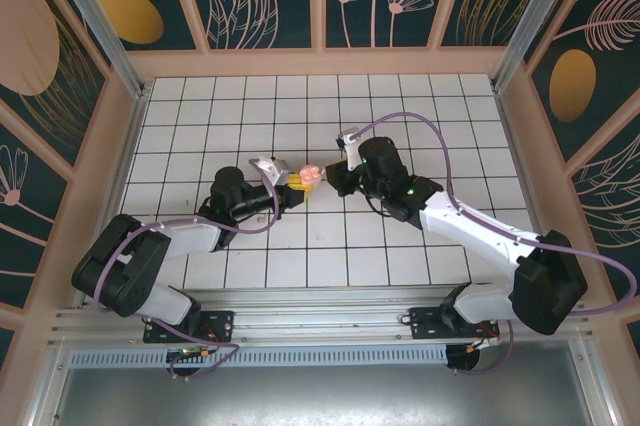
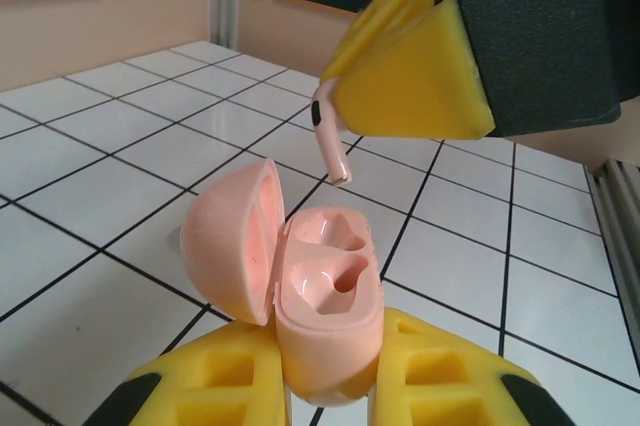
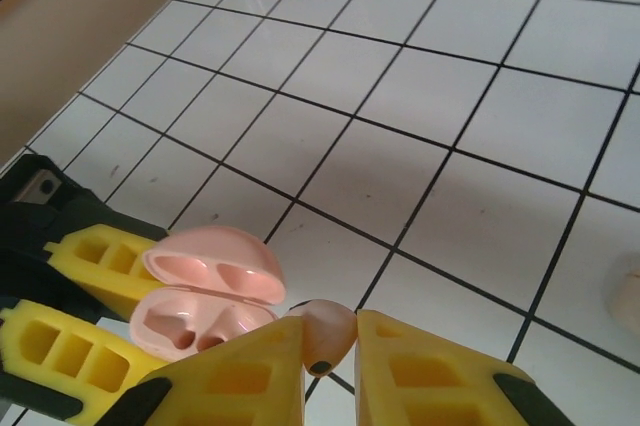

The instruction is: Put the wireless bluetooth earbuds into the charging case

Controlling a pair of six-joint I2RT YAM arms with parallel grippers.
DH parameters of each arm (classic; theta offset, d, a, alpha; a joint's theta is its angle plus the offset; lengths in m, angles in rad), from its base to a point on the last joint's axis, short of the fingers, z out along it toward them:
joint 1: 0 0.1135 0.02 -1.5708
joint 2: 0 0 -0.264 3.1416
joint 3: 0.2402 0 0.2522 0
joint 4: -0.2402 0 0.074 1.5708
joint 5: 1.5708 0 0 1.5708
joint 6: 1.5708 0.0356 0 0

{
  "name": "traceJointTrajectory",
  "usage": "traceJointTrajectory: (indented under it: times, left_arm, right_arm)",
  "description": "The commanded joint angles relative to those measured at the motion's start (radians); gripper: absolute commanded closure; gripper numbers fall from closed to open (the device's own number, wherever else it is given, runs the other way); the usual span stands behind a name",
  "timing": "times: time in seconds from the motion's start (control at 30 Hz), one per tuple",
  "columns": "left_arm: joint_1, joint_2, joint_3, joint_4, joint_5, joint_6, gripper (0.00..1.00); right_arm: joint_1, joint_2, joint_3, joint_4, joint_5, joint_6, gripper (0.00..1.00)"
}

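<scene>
I am at the seating step. My left hand (image 2: pixel 335 386) is clamped on the lower body of the charging case (image 2: pixel 325 291) and holds it upright. The lid (image 2: pixel 235 241) is swung open to the left, and both wells look bare (as far as I can see into them). The case is held well clear of the worktop (image 2: pixel 90 136).

My right hand (image 3: pixel 330 346) is pinched shut on one earbud (image 2: pixel 332 141). Its stem points down, slightly tilted, and hangs just above the open wells without touching them.

The hands meet near the middle of the worktop. My left arm is raised and reaches in from the left, and my right reaches in from the right with its fingers angled over the case.

Next, I judge, comes a short, straight descent. The stem must line up with its well, and the left hand must not budge.
</scene>
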State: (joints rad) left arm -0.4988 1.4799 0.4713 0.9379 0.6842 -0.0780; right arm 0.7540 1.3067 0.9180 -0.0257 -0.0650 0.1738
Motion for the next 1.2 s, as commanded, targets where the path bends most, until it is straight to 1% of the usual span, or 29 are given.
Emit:
traceJointTrajectory:
  times: [0.0,0.37,0.7,1.17]
  left_arm:
    - [-0.006,0.005,0.025,0.006,0.058,0.027,0.87]
    - [-0.006,-0.003,0.052,-0.006,0.079,0.025,0.86]
    - [-0.007,-0.028,0.058,-0.004,0.078,0.016,0.86]
    - [-0.006,-0.049,0.067,-0.005,0.087,0.013,0.86]
  right_arm:
    - [-0.004,-0.024,-0.013,0.068,-0.046,-0.082,0.82]
    - [-0.002,-0.020,-0.017,0.063,-0.119,-0.137,0.83]
    - [-0.002,-0.039,-0.030,0.026,-0.099,-0.160,0.83]
    - [0.004,-0.052,-0.038,0.005,-0.166,-0.207,0.83]
